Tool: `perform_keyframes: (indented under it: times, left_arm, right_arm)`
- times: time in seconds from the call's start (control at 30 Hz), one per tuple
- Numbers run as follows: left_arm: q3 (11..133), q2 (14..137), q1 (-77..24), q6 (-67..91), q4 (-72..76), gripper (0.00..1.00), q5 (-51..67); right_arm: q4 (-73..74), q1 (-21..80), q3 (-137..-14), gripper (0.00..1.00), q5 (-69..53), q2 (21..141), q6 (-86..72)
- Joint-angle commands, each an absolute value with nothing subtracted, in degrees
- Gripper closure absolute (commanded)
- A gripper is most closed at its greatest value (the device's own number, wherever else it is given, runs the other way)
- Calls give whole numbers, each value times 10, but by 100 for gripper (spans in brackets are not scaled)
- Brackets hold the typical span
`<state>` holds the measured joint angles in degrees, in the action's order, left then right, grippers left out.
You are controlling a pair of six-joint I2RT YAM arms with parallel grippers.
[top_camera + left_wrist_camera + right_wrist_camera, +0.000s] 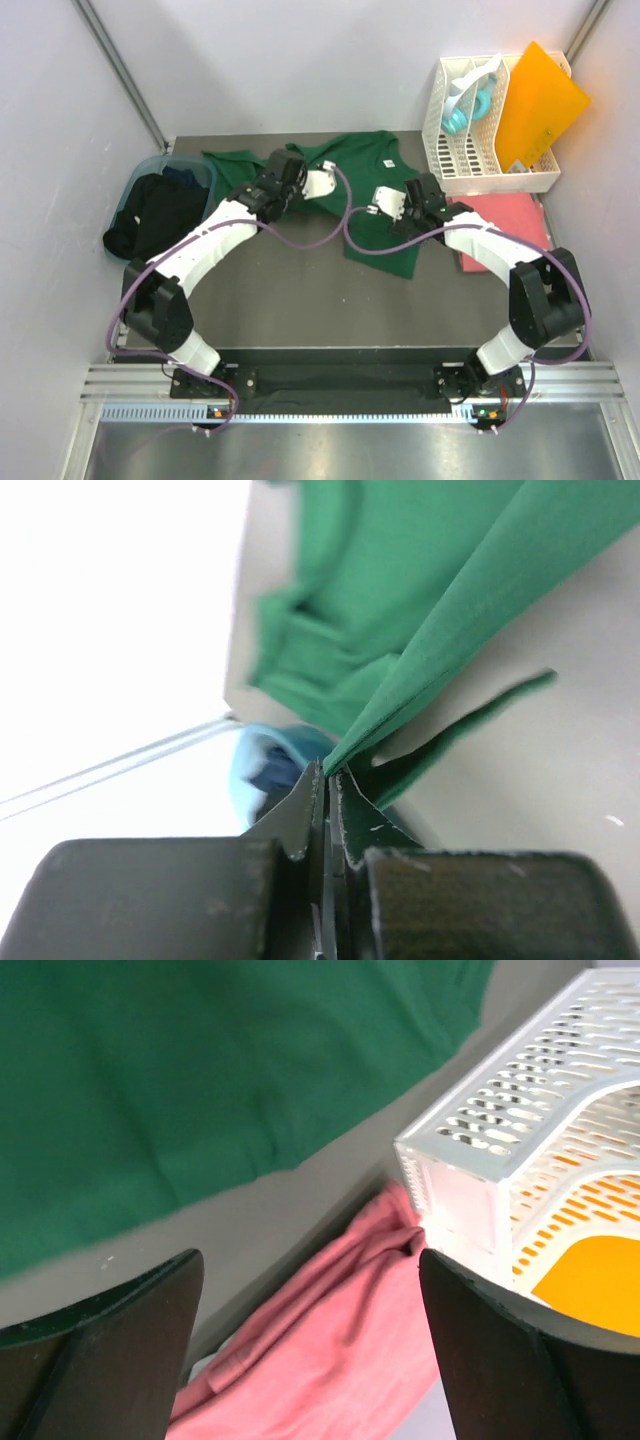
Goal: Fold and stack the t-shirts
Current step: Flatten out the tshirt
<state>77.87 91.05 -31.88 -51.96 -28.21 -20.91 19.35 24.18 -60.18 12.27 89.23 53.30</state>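
Left wrist view showed my left gripper (pixel 328 778) pinched shut on an edge of the dark green t-shirt (pixel 400 590), which lay spread between my arms. My right gripper (pixel 310 1260) hung wide open near the coral t-shirt (pixel 330 1350) by the white rack (pixel 480 1160).

White walls (pixel 300 60) enclose a dark grey tabletop (pixel 300 310); a metal strut (pixel 120 72) slants at upper left, an aluminium rail (pixel 120 385) spans the bottom.
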Motion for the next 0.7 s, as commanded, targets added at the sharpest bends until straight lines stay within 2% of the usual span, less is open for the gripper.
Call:
perform_keyframes:
  times: [0.0, 0.1, 0.4, 0.67]
  left_arm:
    - [807, 896, -323, -577, -237, 100, -217]
    - [795, 898, -323, -588, -207, 100, -229]
    - [787, 930, -322, -599, -150, 100, -243]
    - [799, 961, -321, -612, -132, 100, -243]
  right_arm:
    - [241, 240, -642, 11, 61, 917, 526]
    - [264, 239, -645, 12, 37, 915, 560]
    - [285, 278, -552, 16, 20, 877, 653]
    - [330, 342, -525, 15, 4, 837, 652]
